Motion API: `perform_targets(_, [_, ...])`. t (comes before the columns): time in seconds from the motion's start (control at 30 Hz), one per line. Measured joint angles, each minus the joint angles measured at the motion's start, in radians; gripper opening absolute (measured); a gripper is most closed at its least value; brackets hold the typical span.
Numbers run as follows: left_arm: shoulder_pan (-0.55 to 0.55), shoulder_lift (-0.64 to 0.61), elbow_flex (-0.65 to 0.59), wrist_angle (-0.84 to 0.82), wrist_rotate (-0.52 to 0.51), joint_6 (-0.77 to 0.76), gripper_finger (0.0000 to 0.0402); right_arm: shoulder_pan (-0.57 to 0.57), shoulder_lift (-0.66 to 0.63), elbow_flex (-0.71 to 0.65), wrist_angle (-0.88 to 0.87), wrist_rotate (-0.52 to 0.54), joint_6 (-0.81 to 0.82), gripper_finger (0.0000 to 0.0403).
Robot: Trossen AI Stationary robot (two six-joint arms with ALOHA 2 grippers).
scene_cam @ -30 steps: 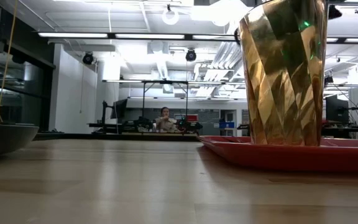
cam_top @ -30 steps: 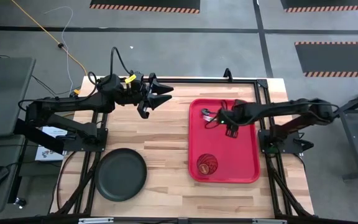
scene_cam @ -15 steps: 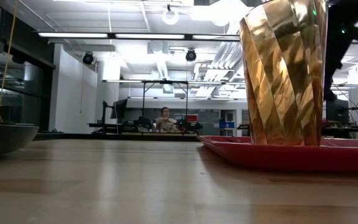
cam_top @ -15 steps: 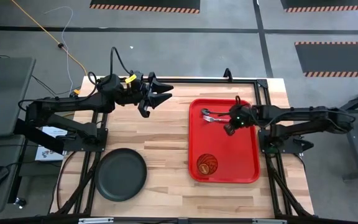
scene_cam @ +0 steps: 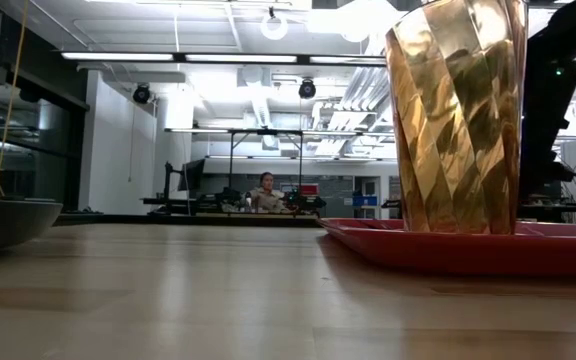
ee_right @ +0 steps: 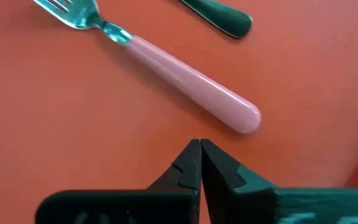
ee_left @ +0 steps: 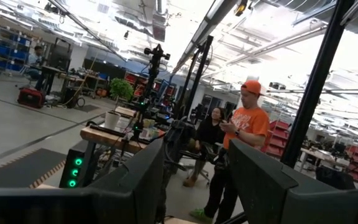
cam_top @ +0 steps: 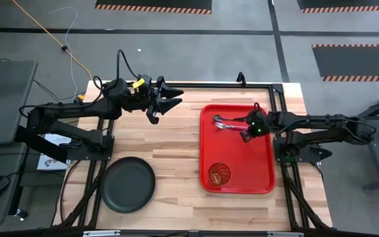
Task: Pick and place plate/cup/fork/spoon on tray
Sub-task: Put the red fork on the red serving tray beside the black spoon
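The slim pink-handled fork (ee_right: 166,65) and the all-grey metal spoon (ee_right: 219,17) lie in the bright red rectangular plastic tray (cam_top: 263,172), toward 12 o'clock; the amber tumbler (cam_top: 218,174) stands at 6. The right gripper (ee_right: 200,163), jaws together, hovers just beside the fork and could nudge it. The round dark grey plate (cam_top: 128,184) waits on the bench at 7 o'clock: its low rim may slip from the left gripper (cam_top: 168,97), whose jaws stand apart.

One plate (cam_top: 128,184), cup (cam_top: 219,174), fork (ee_right: 160,66), spoon (ee_right: 219,15), tray (cam_top: 237,155)

The cup (scene_cam: 456,115) – amber, faceted, upright – stands on the red tray (scene_cam: 438,248) at right. The plate's (scene_cam: 8,222) rim shows at the left edge on the wooden table (scene_cam: 218,300). A dark arm (scene_cam: 558,90) stands behind the cup. A person (scene_cam: 265,192) sits far behind.
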Motion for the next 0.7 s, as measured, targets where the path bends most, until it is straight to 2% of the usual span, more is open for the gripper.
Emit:
perform_targets(0.17, [0.000, 0.000, 0.000, 0.000, 0.000, 0.000, 0.0170, -0.021, 0.013, 0.000, -0.011, 0.003, -0.017, 0.0000])
perform_targets(0.5, [0.000, 0.000, 0.000, -0.001, -0.002, 0.001, 0.0170, -0.028, 0.123, 0.000, 0.015, 0.003, -0.033, 0.0000])
perform_targets(0.7, [0.000, 0.000, 0.000, -0.010, -0.002, 0.001, 0.0170, -0.028, 0.137, 0.000, 0.038, 0.035, -0.033, 0.0000])
